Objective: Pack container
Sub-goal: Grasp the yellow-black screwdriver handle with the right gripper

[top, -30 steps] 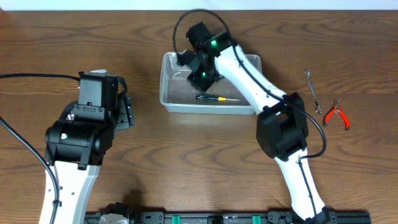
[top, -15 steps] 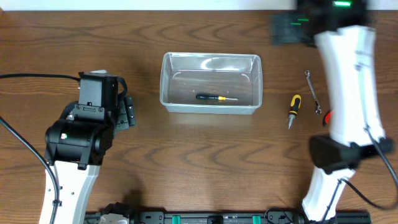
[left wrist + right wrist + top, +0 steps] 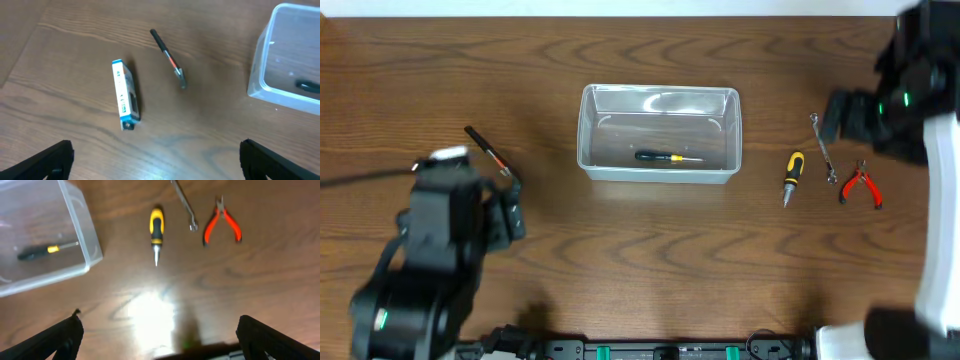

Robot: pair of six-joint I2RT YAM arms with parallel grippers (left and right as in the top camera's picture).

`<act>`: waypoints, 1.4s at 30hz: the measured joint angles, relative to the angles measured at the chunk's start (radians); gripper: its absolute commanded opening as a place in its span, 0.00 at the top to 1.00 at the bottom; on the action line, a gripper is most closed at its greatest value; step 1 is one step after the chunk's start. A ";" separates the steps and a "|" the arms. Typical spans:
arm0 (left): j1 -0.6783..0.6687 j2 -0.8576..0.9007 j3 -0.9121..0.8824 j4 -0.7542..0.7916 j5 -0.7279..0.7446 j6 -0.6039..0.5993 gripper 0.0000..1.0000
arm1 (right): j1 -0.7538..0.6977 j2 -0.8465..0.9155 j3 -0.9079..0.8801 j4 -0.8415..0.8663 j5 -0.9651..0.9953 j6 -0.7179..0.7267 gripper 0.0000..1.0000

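The clear container [image 3: 660, 135] stands mid-table with a black and yellow screwdriver [image 3: 667, 157] lying in it. In the left wrist view my left gripper [image 3: 157, 165] is open over bare wood. Beyond it lie a white and blue box and a thin black tool with a red band [image 3: 168, 57], and the container [image 3: 290, 65] is at the right. My right gripper [image 3: 160, 342] is open and empty above the table. A yellow-handled screwdriver [image 3: 156, 227], a wrench [image 3: 184, 205] and red pliers [image 3: 222, 222] lie ahead of it.
In the overhead view the yellow-handled screwdriver [image 3: 792, 175], wrench [image 3: 823, 147] and red pliers [image 3: 860, 185] lie right of the container. The thin black tool [image 3: 488, 152] lies to its left, by the left arm [image 3: 440, 250]. The right arm [image 3: 910, 100] is at the right edge.
The right arm has left the container, swung to the right edge and opened. The left arm has drawn back toward the near edge, uncovering the thin black tool, and its jaws have widened.
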 measured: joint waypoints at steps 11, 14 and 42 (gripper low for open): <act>0.043 0.108 0.141 0.002 0.001 -0.001 0.01 | 0.001 -0.155 -0.486 0.401 -0.021 0.061 0.01; 0.079 0.195 0.252 0.000 0.002 -0.001 0.02 | 0.001 -0.076 -0.572 0.495 -0.029 0.064 0.01; 0.209 0.509 0.396 -0.005 0.204 0.003 0.02 | 0.008 0.423 -0.597 0.826 -0.018 0.010 0.01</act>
